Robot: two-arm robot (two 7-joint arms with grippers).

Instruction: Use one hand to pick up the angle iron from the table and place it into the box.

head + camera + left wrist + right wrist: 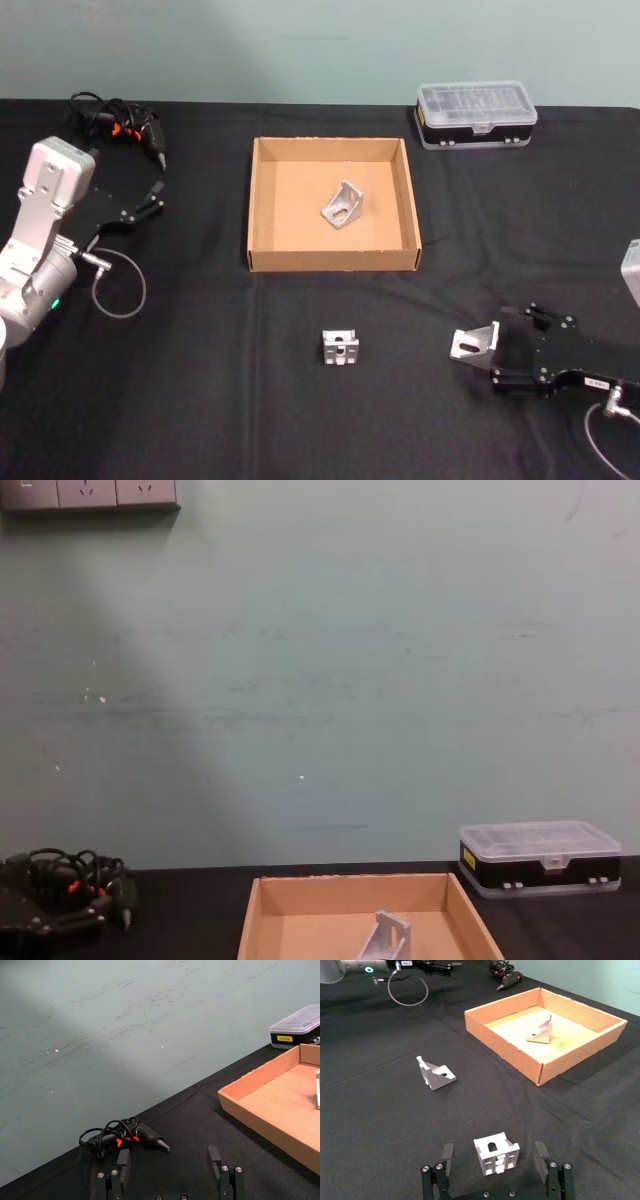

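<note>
Right gripper (493, 1149), fingers spread, points at an angle iron (496, 1156) on the table (200, 400), a second iron (340, 348) lying nearby and a third iron (343, 206) inside the box (335, 261), while the left gripper (169, 1154), also spread, hangs at the table's left.

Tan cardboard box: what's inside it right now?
Inside the shallow tan cardboard box lies one silver metal angle iron, near the middle; nothing else shows on its floor. The floor patch under it is covered. The right pincer, open, points at a second angle iron outside.
</note>
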